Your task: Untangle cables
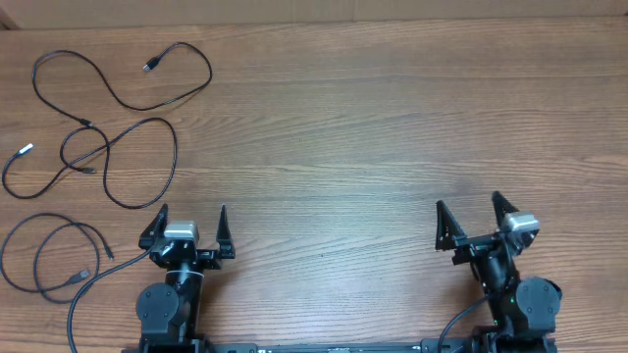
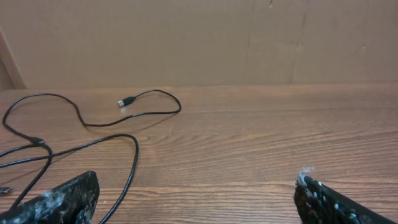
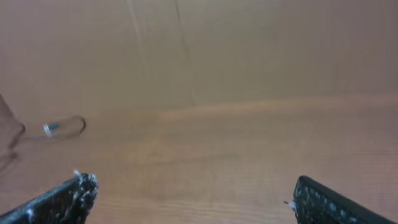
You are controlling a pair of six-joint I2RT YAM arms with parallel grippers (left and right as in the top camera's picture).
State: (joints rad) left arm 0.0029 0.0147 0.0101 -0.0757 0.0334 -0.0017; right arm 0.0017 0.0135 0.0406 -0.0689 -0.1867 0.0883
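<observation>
Overhead layout: cables (image 1: 175,152) spread over the left side of the counter (image 1: 392,118); upper cord (image 1: 150,66) and silvery-tipped cord (image 1: 25,150) crossing at upper left; coiled cord (image 1: 83,276) apart at lower left. Left end effector (image 1: 193,210) and right end effector (image 1: 467,200) both released, empty, low in frame. Likely trouble from here: pinching two strands at the crossing and dragging both, tightening the snarl; hooking the arm's own thicker lead (image 1: 71,324) just beside the coil; overreaching with the right arm, well apart from everything.
</observation>
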